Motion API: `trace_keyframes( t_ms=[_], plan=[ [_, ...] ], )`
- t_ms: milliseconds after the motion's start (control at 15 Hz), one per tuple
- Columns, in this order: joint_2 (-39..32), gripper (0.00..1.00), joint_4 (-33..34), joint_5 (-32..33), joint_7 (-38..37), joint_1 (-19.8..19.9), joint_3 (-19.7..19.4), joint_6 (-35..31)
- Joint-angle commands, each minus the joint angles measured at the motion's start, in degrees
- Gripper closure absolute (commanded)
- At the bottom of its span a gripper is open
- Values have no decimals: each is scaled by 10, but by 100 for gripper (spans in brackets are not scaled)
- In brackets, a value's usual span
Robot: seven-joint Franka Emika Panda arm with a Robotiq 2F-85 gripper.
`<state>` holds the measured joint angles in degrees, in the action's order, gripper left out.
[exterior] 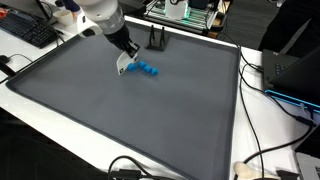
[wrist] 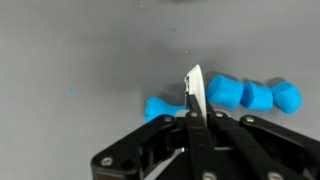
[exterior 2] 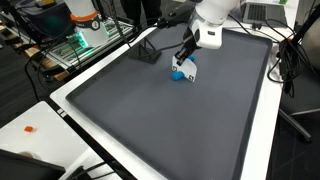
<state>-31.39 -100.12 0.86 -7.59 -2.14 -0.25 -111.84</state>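
A row of bright blue lumps [wrist: 258, 96] lies on the dark grey mat [wrist: 70, 50], with one more blue piece [wrist: 160, 107] just to their left. My gripper [wrist: 193, 112] is shut on a thin white flat blade [wrist: 195, 85], which stands edge-on between that piece and the row. In both exterior views the gripper [exterior: 129, 53] [exterior 2: 186, 60] hangs low over the mat's far part. The white blade [exterior: 122, 69] [exterior 2: 189, 70] reaches down beside the blue lumps [exterior: 147, 70] [exterior 2: 177, 74]. Whether the blade's edge touches the mat is hidden.
A small black stand [exterior: 157, 41] [exterior 2: 146, 50] sits at the mat's far edge. A white border [exterior: 150, 150] frames the mat. A keyboard [exterior: 28, 30] lies off one side and cables [exterior: 262, 158] off another. A small orange thing [exterior 2: 30, 128] rests on the white table.
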Motion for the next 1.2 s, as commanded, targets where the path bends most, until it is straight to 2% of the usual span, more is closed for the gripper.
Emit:
trace_keyframes(
  t_ms=[0,1133],
  plan=[
    [-5,99,-18,-12,20,5,6,21],
    [44,99,-75,-24,34,7,9,15]
  ],
)
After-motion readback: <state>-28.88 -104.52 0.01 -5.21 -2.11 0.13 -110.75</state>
